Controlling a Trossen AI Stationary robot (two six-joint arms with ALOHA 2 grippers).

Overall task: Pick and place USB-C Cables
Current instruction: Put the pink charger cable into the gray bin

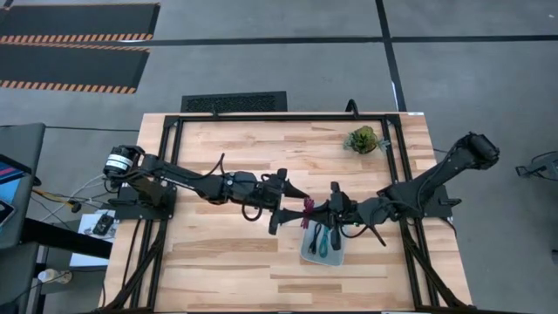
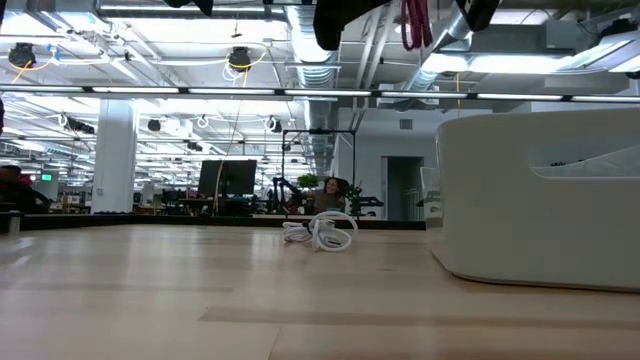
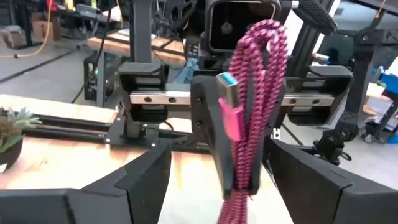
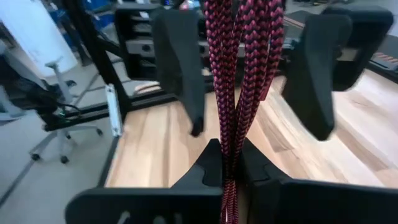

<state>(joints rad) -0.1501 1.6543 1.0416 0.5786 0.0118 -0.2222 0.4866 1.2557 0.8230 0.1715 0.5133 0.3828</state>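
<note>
- Mid-handover above the table: dark red USB-C cable (image 4: 242, 81) pinched in right hand (image 4: 229, 163), hanging high up near the back edge of the pale blue tray (image 1: 307, 253)
- Left hand (image 3: 211, 180) spread either side, released
- Next, by judgement: closing the left hand on the cable and letting go with the right

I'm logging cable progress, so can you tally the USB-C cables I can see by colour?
Dark red cable, held in the right gripper: 1
Teal cable, in the tray: 1
Black cable, in the tray: 1
White cable, on the table: 1
Total: 4
</note>
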